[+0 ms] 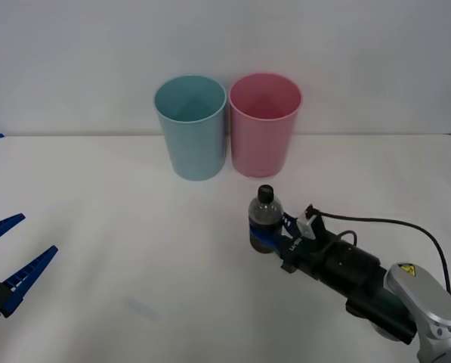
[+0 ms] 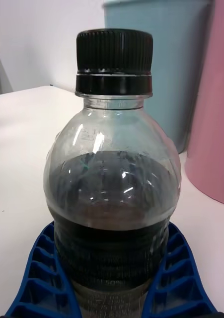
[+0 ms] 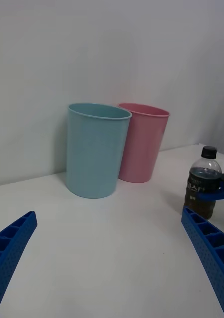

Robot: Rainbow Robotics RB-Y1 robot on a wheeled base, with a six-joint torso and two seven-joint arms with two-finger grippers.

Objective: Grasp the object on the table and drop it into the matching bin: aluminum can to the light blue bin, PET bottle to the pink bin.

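- Small clear plastic PET bottle with black screw cap and dark label band [image 1: 266, 219] stands upright on the white worktop [image 1: 119, 227], lower body seated between the right tool's [image 1: 269, 240] blue ribbed fingers [image 2: 184, 278].
- Fingers seen pressed to both sides of the label band; judged clamped on the bottle.
- Grip to be confirmed firm before lift; smooth round wall may slip.
- Bottle to be lifted straight up, kept vertical, above rim height.
- Tall round pink plastic bin [image 1: 264, 125] sits just ahead of the tool, touching the light blue plastic bin [image 1: 190, 127]; release to be centred over the pink mouth.
- Left tool [image 1: 10, 265] parked well apart, fingers spread.
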